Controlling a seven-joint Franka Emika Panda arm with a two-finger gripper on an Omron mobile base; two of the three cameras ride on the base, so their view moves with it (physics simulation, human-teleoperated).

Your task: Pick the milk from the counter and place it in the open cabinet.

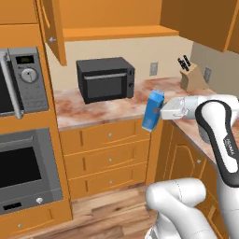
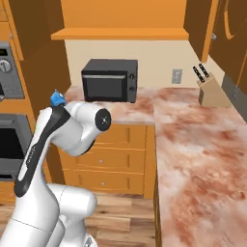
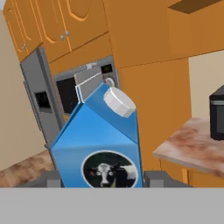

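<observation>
The milk (image 1: 152, 111), a bright-blue gabled carton, hangs in the air off the front edge of the counter (image 1: 102, 112), tilted and pinched between the fingers of the gripper (image 1: 161, 112), which reaches in from the carton's right side in the left base view. Its lower end hangs in front of the orange drawer fronts (image 1: 105, 156), apart from the stone slab. The open cabinet (image 1: 116, 31) sits well above the milk, its wide shelf bare in the part that shows and its door panel (image 1: 52, 28) swung out above the carton and to the left.

On the counter behind the milk stands a black microwave oven (image 1: 105, 79), door shut; a knife block (image 1: 192, 74) holding dark-handled knives sits in the far corner, right of the carton.

The hand view shows what the base cameras cannot: the carton's white screw cap (image 3: 119, 102) and a round cow picture (image 3: 109, 169) on its front, with one dark finger (image 3: 154, 178) just beside either flank. In the right base view the arm hides the carton, apart from a blue tip (image 2: 57, 99) above the arm's upper link.
</observation>
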